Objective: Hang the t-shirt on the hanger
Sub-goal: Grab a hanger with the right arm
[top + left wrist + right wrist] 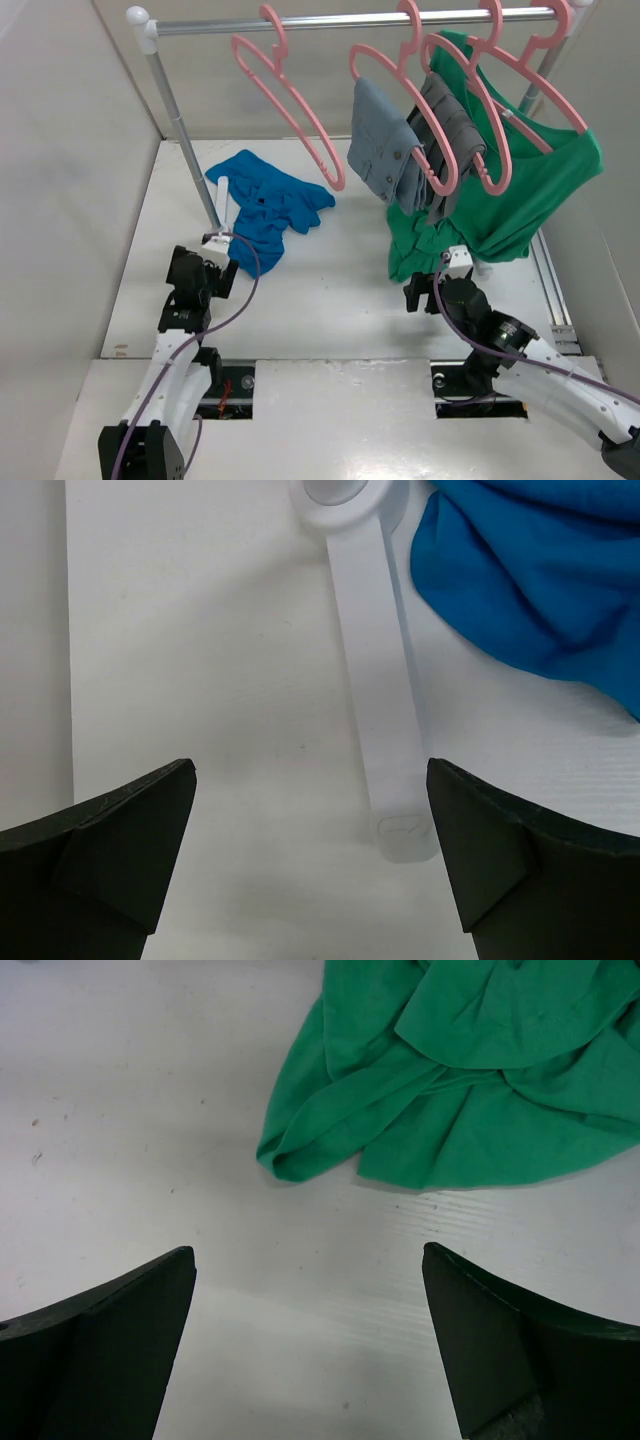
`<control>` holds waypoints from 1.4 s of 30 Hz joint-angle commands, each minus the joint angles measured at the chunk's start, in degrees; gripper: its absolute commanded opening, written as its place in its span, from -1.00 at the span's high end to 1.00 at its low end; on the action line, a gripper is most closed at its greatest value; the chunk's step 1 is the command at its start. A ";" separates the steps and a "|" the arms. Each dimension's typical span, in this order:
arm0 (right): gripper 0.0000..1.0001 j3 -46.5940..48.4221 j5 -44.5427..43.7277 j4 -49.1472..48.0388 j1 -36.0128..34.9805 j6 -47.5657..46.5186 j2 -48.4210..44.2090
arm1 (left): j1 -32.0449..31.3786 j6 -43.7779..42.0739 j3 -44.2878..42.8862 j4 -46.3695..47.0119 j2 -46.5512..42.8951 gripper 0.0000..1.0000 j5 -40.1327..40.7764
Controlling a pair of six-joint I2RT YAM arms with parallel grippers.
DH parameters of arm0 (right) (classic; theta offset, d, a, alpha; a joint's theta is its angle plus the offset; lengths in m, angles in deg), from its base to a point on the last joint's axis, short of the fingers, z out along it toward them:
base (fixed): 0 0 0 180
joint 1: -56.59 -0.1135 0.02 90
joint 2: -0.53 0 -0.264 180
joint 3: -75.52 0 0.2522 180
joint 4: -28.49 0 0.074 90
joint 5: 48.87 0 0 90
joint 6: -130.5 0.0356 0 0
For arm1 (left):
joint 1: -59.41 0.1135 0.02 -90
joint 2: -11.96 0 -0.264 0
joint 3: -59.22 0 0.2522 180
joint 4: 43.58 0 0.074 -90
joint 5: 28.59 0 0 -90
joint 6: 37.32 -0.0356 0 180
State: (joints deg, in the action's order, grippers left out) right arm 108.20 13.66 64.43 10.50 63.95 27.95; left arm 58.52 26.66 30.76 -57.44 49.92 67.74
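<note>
On the white table (330, 300), at the far left, the t-shirt (262, 205) is seen lying crumpled beside the rack's left post (185, 140). The hanger (290, 100) is hung bare at the left end of the rail (340, 20). To its right, further pink hangers are loaded with grey trousers (385, 145) and a green shirt (530, 190), whose hem is draped onto the table. The left gripper (310, 780) is held wide open and empty just near of the t-shirt, above the rack's white foot (385, 730). The right gripper (310, 1260) is likewise spread wide, with nothing held, near the green hem.
</note>
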 commanded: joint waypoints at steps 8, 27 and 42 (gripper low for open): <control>-0.99 3.58 4.86 -6.34 0.21 -8.14 0.96 | 0.18 -8.84 -8.49 -5.77 2.91 -1.00 -8.03; -0.99 35.65 23.32 -2.94 -9.10 -42.77 34.45 | -13.44 -18.72 -23.09 -3.88 26.28 -1.00 -22.94; -0.94 70.45 27.81 5.78 -10.78 -44.01 38.67 | -16.34 -34.27 -19.93 12.58 43.96 -0.48 -17.49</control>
State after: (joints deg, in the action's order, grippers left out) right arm 171.96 38.99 71.44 0.23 20.65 64.41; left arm 43.18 -2.52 9.47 -47.91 93.87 49.97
